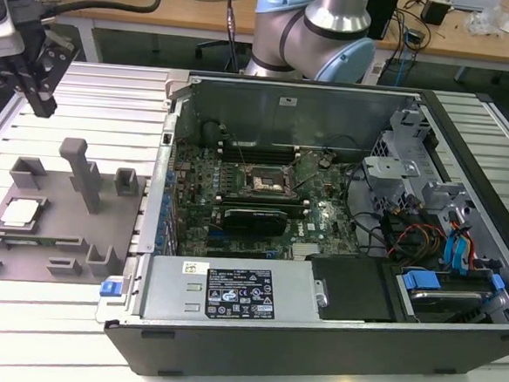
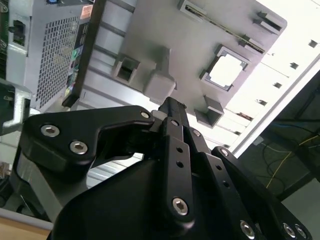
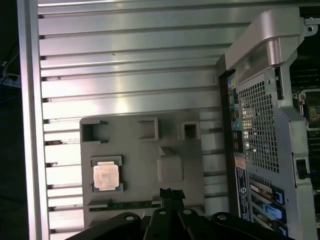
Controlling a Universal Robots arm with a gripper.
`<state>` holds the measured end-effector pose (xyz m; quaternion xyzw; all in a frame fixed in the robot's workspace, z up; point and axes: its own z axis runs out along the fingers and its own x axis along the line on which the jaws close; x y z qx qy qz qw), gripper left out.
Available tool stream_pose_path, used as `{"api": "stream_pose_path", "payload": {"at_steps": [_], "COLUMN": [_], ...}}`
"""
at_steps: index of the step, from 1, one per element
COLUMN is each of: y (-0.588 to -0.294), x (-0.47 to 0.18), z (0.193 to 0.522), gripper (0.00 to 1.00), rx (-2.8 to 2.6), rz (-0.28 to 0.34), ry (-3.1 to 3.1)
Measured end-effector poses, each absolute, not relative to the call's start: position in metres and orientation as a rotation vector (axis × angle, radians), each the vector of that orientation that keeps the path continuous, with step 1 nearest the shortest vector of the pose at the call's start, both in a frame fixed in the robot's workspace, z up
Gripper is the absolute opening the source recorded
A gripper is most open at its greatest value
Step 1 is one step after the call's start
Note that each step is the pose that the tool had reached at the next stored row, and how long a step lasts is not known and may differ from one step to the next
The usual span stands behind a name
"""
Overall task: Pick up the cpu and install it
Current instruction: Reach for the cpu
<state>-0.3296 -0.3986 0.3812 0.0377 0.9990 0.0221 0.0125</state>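
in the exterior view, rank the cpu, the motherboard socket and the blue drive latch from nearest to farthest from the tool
From the tool, at the exterior view's upper left:
1. cpu, in the grey tray, on the exterior view's left.
2. socket, mid-case on the motherboard.
3. blue drive latch, at the case's right end.

Hand [image 1: 42,106] raised, fingers [image 2: 172,131] pressed together, empty

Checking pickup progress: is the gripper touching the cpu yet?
Apart. The exterior view shows the gripper hanging in the air, clear space between it and the cpu lying on the grey tray.
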Motion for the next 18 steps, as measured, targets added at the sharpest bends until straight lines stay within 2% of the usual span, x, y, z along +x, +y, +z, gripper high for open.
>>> {"api": "stream_pose_path", "payload": {"at_steps": [18], "y": [-0.405], "x": [-0.369], "z": [0.339], "gripper": [0.11], "rx": [0.117], "rz": [0.069], "ry": [3.114]}}
